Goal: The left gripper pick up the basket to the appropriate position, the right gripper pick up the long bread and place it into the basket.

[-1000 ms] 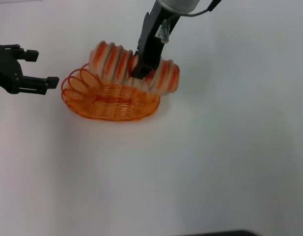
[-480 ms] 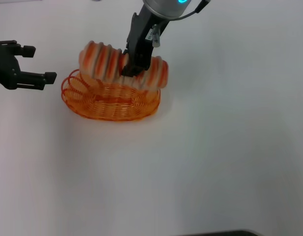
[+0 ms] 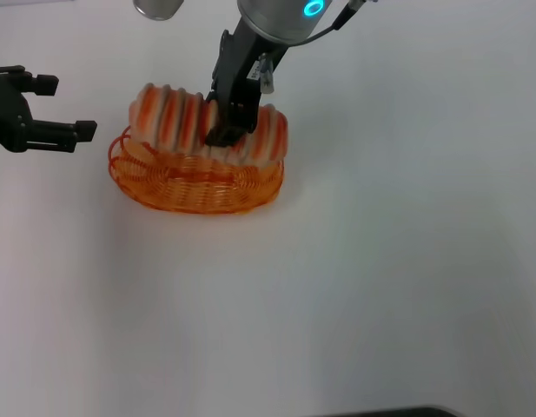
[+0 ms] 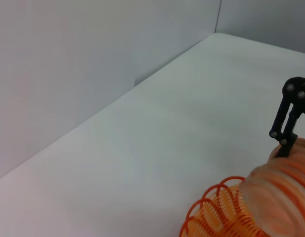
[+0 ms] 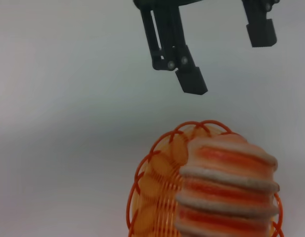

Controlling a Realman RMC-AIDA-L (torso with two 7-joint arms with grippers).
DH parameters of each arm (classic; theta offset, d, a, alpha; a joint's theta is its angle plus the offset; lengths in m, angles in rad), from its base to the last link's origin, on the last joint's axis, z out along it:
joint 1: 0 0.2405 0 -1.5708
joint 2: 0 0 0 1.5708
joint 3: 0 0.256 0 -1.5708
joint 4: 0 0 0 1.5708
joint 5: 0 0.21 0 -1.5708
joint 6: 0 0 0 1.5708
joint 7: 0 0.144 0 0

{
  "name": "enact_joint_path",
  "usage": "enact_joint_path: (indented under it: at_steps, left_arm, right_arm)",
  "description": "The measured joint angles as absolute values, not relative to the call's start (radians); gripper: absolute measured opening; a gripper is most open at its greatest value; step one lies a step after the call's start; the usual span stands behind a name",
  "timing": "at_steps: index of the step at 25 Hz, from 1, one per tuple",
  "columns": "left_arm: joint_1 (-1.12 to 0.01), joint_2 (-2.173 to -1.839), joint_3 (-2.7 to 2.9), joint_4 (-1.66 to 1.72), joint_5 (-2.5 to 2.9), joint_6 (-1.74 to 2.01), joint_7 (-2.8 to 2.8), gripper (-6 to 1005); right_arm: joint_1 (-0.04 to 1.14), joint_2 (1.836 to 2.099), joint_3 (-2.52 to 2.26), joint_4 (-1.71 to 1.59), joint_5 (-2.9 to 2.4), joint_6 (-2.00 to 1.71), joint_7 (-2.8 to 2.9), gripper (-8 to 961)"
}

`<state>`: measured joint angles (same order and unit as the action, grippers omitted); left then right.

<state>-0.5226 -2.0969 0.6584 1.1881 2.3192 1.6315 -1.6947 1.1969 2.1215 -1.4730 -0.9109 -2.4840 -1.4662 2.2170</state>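
The orange wire basket (image 3: pixel 198 198) stands on the white table. The long bread (image 3: pixel 168 118), striped orange and cream, lies lengthwise over the basket with its underside at rim level. My right gripper (image 3: pixel 222 135) comes down from above and is shut on the bread's middle. The right wrist view shows the bread (image 5: pixel 226 192) over the basket (image 5: pixel 154 185). My left gripper (image 3: pixel 66 107) hovers open just left of the basket, holding nothing, and it shows in the right wrist view too, as the left gripper (image 5: pixel 226 59). The left wrist view catches the basket's end (image 4: pixel 219 212) and the bread (image 4: pixel 283 190).
The white table (image 3: pixel 380 278) stretches out bare to the right and front of the basket. Grey walls (image 4: pixel 93 59) rise along the table's far edge in the left wrist view.
My right gripper has carried the bread left and lower, from over the basket's rear right to more squarely over it. The left gripper has drawn back slightly to the left.
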Motion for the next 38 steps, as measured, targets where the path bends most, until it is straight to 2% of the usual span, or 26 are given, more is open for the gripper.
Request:
enact_joint_path:
  at_steps: [3,8,14,19,27,38]
  left_arm:
    - [-0.523,-2.097,0.659,1.187,2.319,1.630,-1.694,888]
    - [-0.524,-2.097,0.664,1.182,2.319,1.629,-1.695,887]
    - [-0.521,-2.098,0.660,1.178,2.319,1.629,-1.695,887]
    - [-0.515,-2.099,0.656,1.177,2.318,1.627,-1.691,888]
    - [-0.506,-2.102,0.644,1.147,2.277,1.625,-1.672,887]
    - [-0.522,-2.102,0.645,1.088,2.267,1.613,-1.664,887]
  right_arm:
    - [1.192,2.120,-1.471,-0.911,-2.471,-1.458,2.217,373]
    - [1.180,2.116,-1.469,-0.911,-2.461,-1.436,2.219,626]
    - [1.172,2.114,-1.469,-0.912,-2.461,-1.421,2.226,830]
    - [1.126,2.103,-1.450,-0.921,-2.393,-1.365,2.217,945]
    - [0.951,2.090,-1.258,-0.924,-2.104,-1.301,1.963,940]
    - [0.604,2.089,-1.107,-0.920,-1.745,-1.402,1.546,940]
